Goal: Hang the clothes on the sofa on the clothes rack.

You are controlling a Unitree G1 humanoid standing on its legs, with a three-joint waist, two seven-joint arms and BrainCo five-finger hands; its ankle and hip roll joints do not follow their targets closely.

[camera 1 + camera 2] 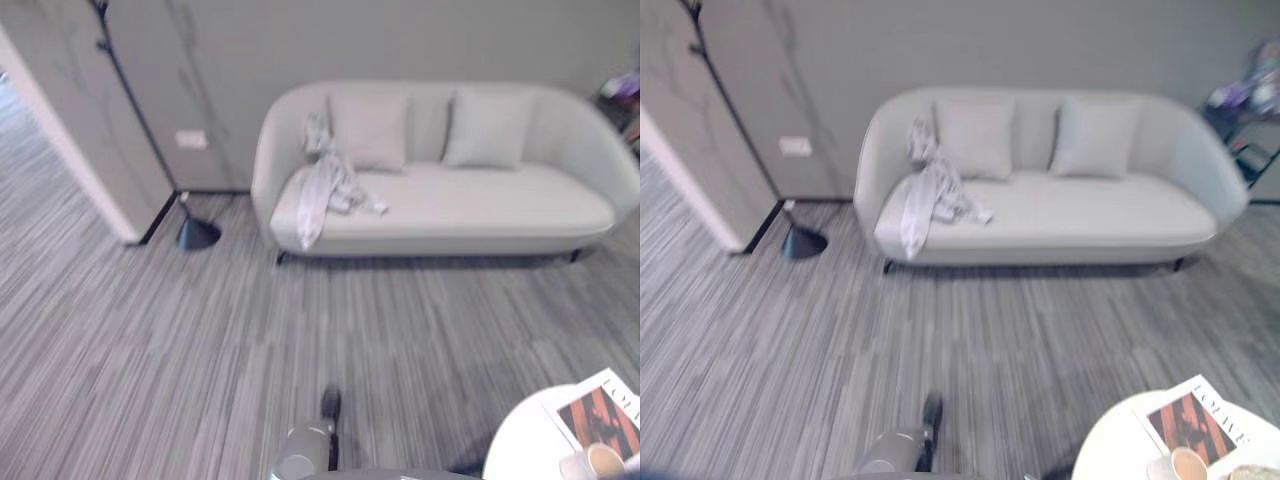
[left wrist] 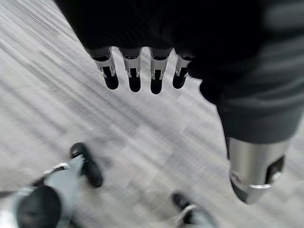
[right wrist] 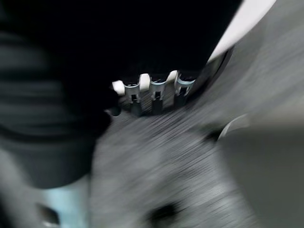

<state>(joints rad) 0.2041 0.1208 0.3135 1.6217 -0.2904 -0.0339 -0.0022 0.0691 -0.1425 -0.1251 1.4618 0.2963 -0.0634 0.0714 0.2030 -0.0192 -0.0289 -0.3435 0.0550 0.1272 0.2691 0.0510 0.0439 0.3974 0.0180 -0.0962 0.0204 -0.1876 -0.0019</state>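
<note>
A striped grey carpet [image 1: 200, 340] covers the floor, its lines running on a slant. Behind stands a plain grey-green wall [image 1: 400, 40], with the coat stand's shadows [image 1: 60, 110] at the left and a small white plate [image 1: 191, 139] low on it. Two light cushions [image 1: 370, 130] lean upright against the back of the seating. In the near right corner the rim of a round white table [image 1: 1110, 440] shows, bearing a magazine [image 1: 1195, 420] and a cup [image 1: 1188, 465]. At the far right stands what may be a dark shelf [image 1: 1245, 120] with purple items, too blurred to tell. The light is soft and even.
</note>
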